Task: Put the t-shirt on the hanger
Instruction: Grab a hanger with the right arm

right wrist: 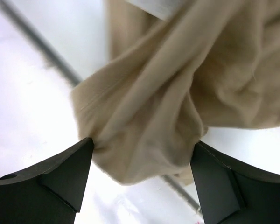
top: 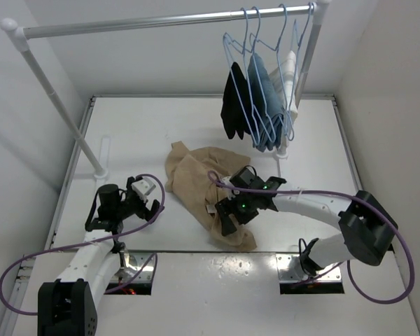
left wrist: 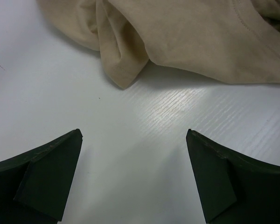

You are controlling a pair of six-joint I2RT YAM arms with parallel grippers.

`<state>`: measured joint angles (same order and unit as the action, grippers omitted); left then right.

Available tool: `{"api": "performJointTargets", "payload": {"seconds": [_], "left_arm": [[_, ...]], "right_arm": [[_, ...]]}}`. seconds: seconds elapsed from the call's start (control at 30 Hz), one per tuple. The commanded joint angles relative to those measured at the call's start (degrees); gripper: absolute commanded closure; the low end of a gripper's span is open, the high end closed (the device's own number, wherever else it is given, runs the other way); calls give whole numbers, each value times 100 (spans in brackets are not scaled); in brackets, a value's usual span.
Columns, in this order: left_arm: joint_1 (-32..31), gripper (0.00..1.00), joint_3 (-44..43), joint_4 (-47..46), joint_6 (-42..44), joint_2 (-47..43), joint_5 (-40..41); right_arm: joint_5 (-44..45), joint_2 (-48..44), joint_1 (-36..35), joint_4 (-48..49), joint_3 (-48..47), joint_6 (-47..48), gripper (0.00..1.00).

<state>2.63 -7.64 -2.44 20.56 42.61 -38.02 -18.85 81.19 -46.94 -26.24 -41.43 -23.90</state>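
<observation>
Top external, crumpled t-shirt [top: 196, 178], hung garments [top: 262, 105] behind

One tan t-shirt [top: 196, 175] lies on the surface [top: 161, 126]. Four light-blue hangers [top: 246, 31] hang on one rail [top: 161, 22] with three garments: one black [top: 234, 101], one blue [top: 266, 105], one white [top: 288, 70].

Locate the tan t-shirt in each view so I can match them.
Top external: t-shirt crumpled mid-table, right gripper over its near end.
Left wrist: t-shirt along the top edge, beyond the left gripper.
Right wrist: t-shirt bunched across the centre and right.
Shared landmark: the white table.
</observation>
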Motion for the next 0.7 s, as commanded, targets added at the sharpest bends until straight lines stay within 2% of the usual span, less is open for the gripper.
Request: {"api": "performJointTargets", "payload": {"seconds": [0.0, 0.2, 0.37, 0.53, 0.67], "left_arm": [[62, 0, -133, -90, 106, -69, -188], [62, 0, -133, -90, 106, -69, -188], [62, 0, -133, -90, 54, -69, -188], [62, 0, -133, -143, 54, -69, -188], [115, 0, -133, -143, 54, -69, -188]], "right_arm": [[-215, -120, -306, -494, -820, 368, 18], [-110, -60, -685, -1172, -2252, 553, 18], [-189, -6, -913, -1234, -3176, 615, 18], [-67, -488, -914, -586, -3793, 553, 18], [-329, -858, -914, 677, -4188, 431, 23]]}}
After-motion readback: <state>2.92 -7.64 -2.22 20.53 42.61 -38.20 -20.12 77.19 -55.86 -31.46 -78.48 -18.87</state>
